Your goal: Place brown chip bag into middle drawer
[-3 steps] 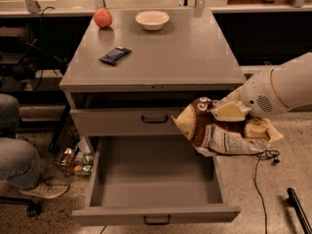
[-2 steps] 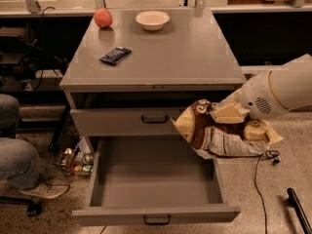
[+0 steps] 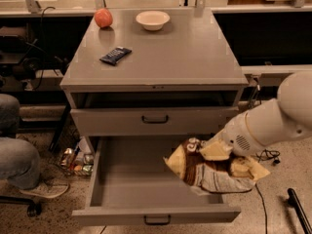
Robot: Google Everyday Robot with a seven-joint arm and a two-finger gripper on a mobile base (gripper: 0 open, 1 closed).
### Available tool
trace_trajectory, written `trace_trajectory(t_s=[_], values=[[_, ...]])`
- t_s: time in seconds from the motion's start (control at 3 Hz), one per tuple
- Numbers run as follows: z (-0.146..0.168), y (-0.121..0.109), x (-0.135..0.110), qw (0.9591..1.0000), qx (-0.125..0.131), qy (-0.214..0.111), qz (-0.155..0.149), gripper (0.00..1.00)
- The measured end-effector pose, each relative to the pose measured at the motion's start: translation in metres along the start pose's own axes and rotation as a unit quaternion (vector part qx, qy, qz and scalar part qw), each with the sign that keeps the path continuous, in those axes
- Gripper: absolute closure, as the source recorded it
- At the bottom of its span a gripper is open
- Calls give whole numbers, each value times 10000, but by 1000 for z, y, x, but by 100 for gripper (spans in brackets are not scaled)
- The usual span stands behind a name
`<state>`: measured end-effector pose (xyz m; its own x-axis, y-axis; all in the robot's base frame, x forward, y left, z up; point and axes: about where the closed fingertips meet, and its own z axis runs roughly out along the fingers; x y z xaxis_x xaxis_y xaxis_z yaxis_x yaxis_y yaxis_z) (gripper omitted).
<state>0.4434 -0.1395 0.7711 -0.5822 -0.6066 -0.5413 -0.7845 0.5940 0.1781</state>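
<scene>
The brown chip bag (image 3: 207,174) is crinkled, with a dark brown centre and pale yellow edges. It hangs over the right side of the open middle drawer (image 3: 131,179), partly past its right wall. My gripper (image 3: 226,159) is on the end of the white arm (image 3: 268,123) coming in from the right. It is shut on the top of the bag, holding it above the drawer floor. The drawer is pulled far out, and its front with the black handle (image 3: 157,220) is at the bottom of the view. Its inside is bare.
The upper grey drawer front (image 3: 155,119) is closed. On the cabinet top lie a small dark blue bar (image 3: 115,55), a red-orange ball (image 3: 103,18) and a white bowl (image 3: 152,19). A seated person's legs (image 3: 14,155) and floor clutter (image 3: 75,160) are at the left. A black pole (image 3: 297,208) is at the lower right.
My gripper has carried the bag down and slightly left, from in front of the upper drawer's right end to low over the right side of the open drawer.
</scene>
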Motion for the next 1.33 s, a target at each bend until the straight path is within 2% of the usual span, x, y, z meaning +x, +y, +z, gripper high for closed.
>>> trace_trajectory(t_s=[0.33,1.0,1.33], values=[[65,10,28,9987,-464,102,202,100],[82,10,28,9981,-541,238,157,100],[128,8,23,9971,-755,46,43,100]])
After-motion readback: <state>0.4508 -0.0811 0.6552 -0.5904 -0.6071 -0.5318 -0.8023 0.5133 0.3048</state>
